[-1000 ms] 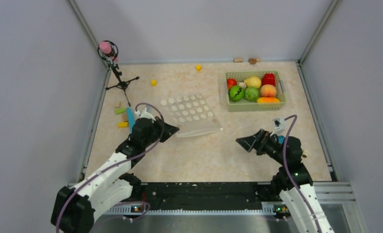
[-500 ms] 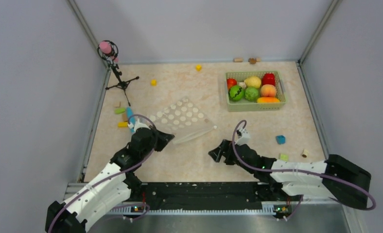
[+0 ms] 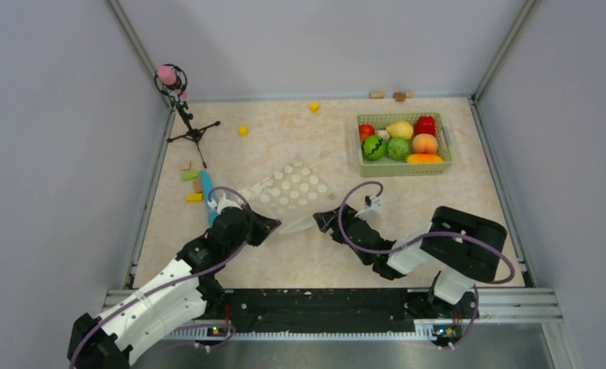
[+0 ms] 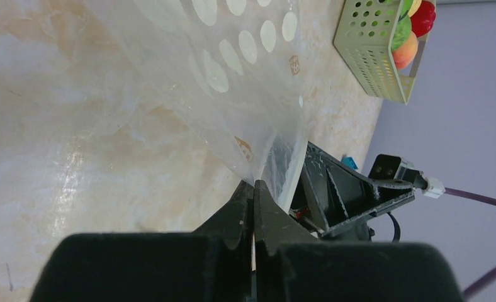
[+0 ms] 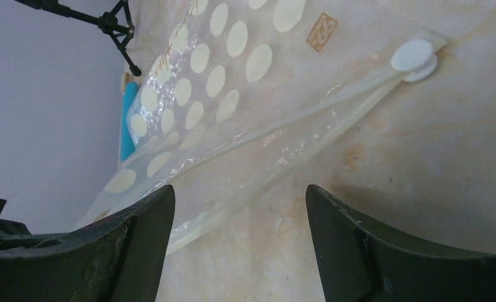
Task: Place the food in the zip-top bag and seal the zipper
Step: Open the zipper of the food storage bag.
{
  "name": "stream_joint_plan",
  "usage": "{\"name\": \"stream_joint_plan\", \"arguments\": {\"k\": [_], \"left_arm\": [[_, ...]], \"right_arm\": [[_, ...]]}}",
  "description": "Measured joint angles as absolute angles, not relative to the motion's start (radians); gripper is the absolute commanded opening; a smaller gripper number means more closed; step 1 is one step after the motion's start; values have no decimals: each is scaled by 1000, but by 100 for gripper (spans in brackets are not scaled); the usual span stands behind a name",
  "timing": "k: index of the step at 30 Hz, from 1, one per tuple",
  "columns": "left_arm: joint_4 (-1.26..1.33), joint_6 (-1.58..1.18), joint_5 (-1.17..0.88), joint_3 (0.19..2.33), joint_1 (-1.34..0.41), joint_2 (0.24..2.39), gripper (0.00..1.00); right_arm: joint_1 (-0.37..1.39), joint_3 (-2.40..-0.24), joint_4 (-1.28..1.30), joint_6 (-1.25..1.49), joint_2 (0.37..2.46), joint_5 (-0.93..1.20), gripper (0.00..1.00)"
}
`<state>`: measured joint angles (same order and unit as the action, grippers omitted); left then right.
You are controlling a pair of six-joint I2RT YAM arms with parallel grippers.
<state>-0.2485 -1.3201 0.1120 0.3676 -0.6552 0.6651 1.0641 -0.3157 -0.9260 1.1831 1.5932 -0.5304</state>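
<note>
The zip-top bag (image 3: 288, 187), clear with white dots, lies left of the table's middle. My left gripper (image 3: 271, 224) is shut on the bag's near edge (image 4: 277, 157), and the film lifts up from its tips (image 4: 255, 184). The whitish zipper (image 5: 308, 119) runs along the mouth to a round tab (image 5: 414, 56). My right gripper (image 3: 322, 221) is open just in front of that strip (image 5: 239, 195). Its left finger (image 5: 146, 226) is over the bag's edge, with part of that edge showing between the jaws. The food (image 3: 398, 142) sits in the green basket (image 3: 404, 171) at the back right.
A small tripod stand (image 3: 183, 111) stands at the back left. Yellow cubes (image 3: 242, 131) (image 3: 314, 107) lie behind the bag, and coloured blocks (image 3: 192, 184) to its left. Corks (image 3: 377, 94) rest by the back wall. Walls close in three sides.
My right arm swung left from the right side to the bag's mouth edge, and its jaws narrowed somewhat. The left gripper pulled the bag slightly nearer.
</note>
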Motion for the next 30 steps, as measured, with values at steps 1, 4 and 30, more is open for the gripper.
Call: {"name": "stream_joint_plan", "arguments": {"k": [1, 4, 30], "left_arm": [[-249, -1324, 112, 364, -661, 664, 0], [-248, -1334, 112, 359, -676, 663, 0], [-457, -1121, 181, 545, -731, 632, 97]], "right_arm": [[1065, -324, -982, 1188, 1642, -540, 71], [1065, -329, -1084, 1203, 1732, -556, 64], [1065, -546, -675, 926, 1466, -502, 0]]}}
